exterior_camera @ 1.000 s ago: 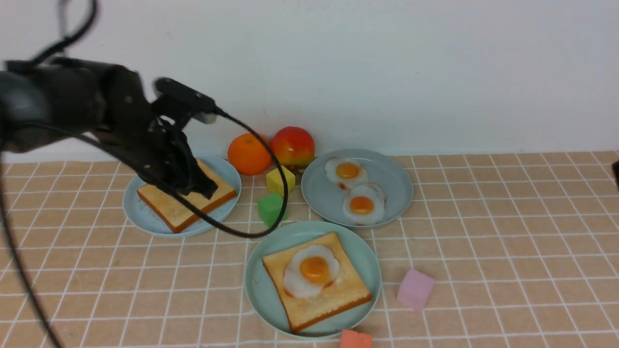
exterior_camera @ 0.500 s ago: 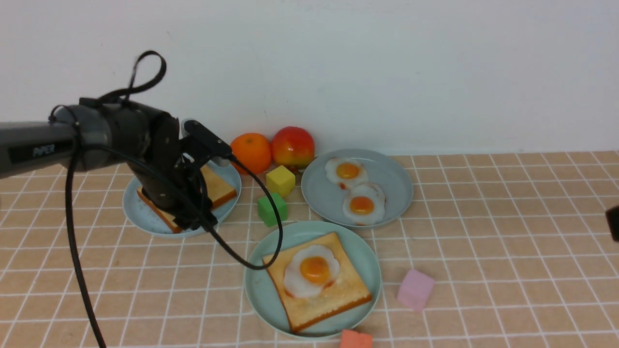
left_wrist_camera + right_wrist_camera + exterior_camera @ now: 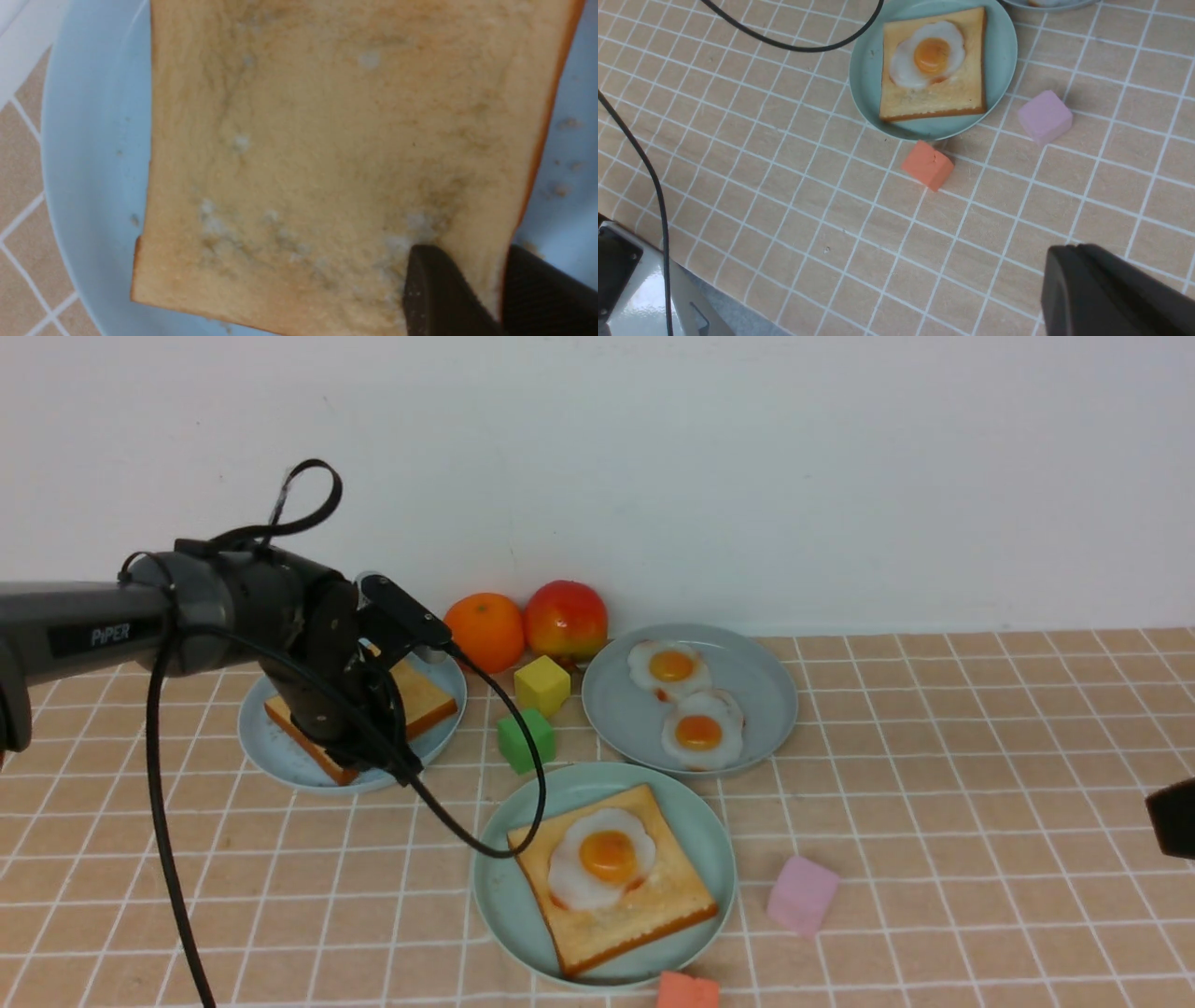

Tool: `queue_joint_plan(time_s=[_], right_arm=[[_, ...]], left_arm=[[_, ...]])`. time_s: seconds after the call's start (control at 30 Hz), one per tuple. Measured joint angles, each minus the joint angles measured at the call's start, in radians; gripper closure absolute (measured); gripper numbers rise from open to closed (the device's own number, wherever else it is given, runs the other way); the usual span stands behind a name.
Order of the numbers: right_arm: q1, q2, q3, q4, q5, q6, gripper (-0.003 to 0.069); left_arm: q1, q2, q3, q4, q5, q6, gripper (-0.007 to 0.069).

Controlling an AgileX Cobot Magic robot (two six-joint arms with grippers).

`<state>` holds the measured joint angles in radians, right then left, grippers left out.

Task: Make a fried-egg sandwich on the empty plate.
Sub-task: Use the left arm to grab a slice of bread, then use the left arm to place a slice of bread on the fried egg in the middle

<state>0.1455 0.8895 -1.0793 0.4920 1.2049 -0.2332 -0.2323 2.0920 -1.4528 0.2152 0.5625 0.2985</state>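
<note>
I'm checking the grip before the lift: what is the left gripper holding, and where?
The toast slice, by its crust edge near one corner, between the fingers.

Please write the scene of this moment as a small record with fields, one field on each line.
teal plate: bears toast with egg on top
blue plate: bears second toast
left gripper: fingers on either side of the second toast's edge
right gripper: shut, nothing held
grey-blue plate: bears two more eggs
sandwich: top slice not yet placed
</note>
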Motion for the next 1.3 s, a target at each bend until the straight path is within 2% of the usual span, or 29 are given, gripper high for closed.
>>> queue_joint_plan(time_s=[0.23, 0.37, 0.5, 0.53, 0.63, 0.67, 0.7, 0.77, 1.0, 1.3], right_arm=[[-0.001, -0.032, 0.000, -0.003, -0.015, -0.015, 0.0629], [-0.001, -0.060, 0.000, -0.024, -0.027, -0.023, 0.0627], [-0.001, -0.092, 0.000, -0.034, -0.028, -0.023, 0.0627], [-0.001, -0.095, 0.000, -0.035, -0.028, -0.023, 0.0627], [-0.001, -0.139, 0.000, -0.035, -0.016, -0.023, 0.0627], [-0.001, -0.142, 0.000, -0.035, -0.016, -0.023, 0.0627], [-0.001, -0.164, 0.000, -0.035, -0.006, -0.025, 0.0627], [-0.002, -0.189, 0.000, -0.035, 0.003, -0.026, 0.0627], [-0.003, -0.242, 0.000, -0.035, 0.018, -0.026, 0.0627], [-0.004, -0.250, 0.000, -0.035, 0.032, -0.026, 0.0627]], left_arm=[[-0.028, -0.106, 0.008, -0.035, 0.043, -0.041, 0.0548], [-0.103, -0.230, 0.028, -0.065, 0.072, -0.073, 0.0551], [-0.252, -0.339, 0.149, -0.070, 0.082, -0.094, 0.0556], [-0.260, -0.339, 0.156, -0.071, 0.082, -0.096, 0.0557], [-0.410, -0.399, 0.262, -0.066, 0.064, -0.111, 0.0559], [-0.418, -0.402, 0.271, -0.063, 0.061, -0.112, 0.0559], [-0.479, -0.406, 0.301, -0.036, 0.036, -0.114, 0.0559], [-0.521, -0.399, 0.324, 0.000, 0.005, -0.114, 0.0561], [-0.558, -0.349, 0.332, 0.056, -0.062, -0.115, 0.0561], [-0.558, -0.335, 0.334, 0.056, -0.033, -0.118, 0.0561]])
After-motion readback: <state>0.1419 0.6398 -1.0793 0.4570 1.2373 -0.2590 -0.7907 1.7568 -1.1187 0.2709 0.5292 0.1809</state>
